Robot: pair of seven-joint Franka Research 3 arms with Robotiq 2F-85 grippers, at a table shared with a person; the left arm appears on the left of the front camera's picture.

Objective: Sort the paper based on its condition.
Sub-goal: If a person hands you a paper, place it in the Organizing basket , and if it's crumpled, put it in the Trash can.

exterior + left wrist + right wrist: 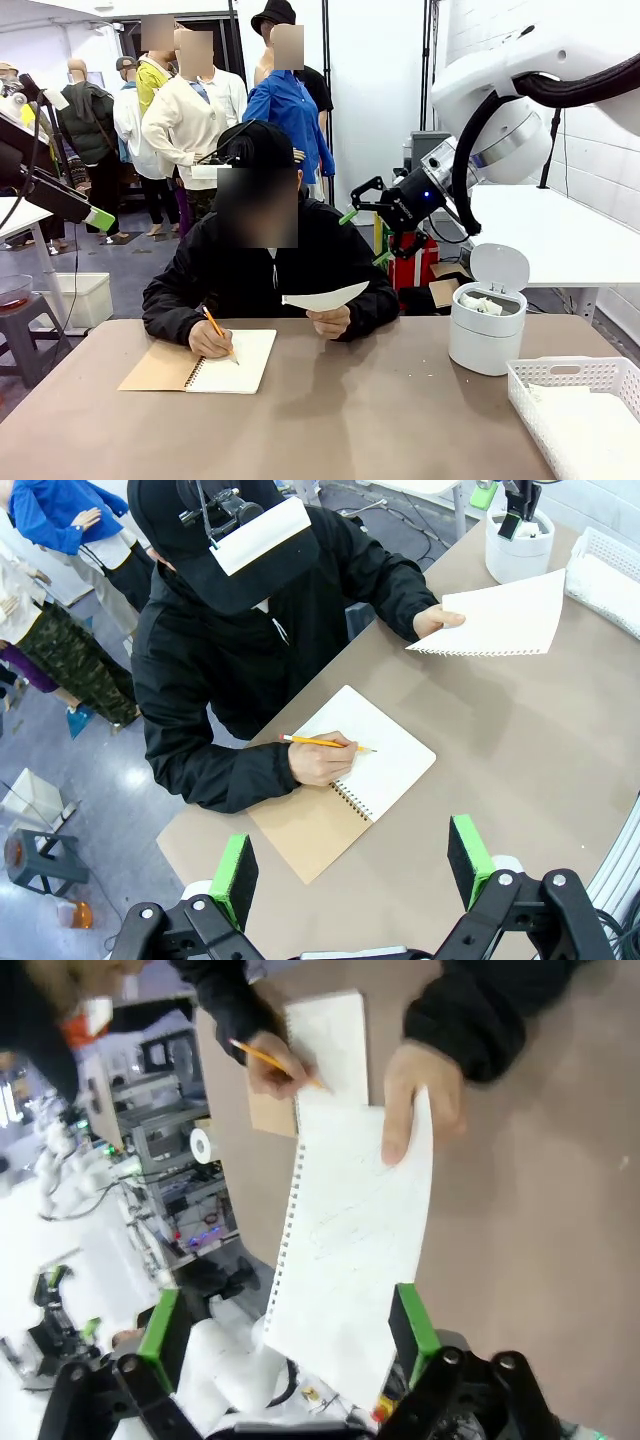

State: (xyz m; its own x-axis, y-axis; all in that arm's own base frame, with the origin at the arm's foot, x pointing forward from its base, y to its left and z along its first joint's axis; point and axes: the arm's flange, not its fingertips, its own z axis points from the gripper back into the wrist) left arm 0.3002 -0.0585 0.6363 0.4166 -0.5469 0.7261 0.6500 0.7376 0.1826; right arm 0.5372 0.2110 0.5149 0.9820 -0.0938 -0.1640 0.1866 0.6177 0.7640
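A person at the far side holds a smooth white sheet of paper (325, 297) above the table in one hand; torn spiral holes run along its edge (355, 1250). My right gripper (363, 237) hangs open in the air above and just right of that sheet, apart from it. In the right wrist view the sheet lies beyond the green pads (410, 1320). Wrinkly paper wads (482, 303) fill a white bin (487, 345) with its lid up. My left gripper (353, 870) is open and empty, high over the table's left side.
With the other hand the person writes with a pencil (220, 333) in an open brown-covered spiral notebook (200, 362). A white slatted basket (575, 375) with flat white sheets stands at the front right. Bare brown table (360, 420) lies between notebook and basket.
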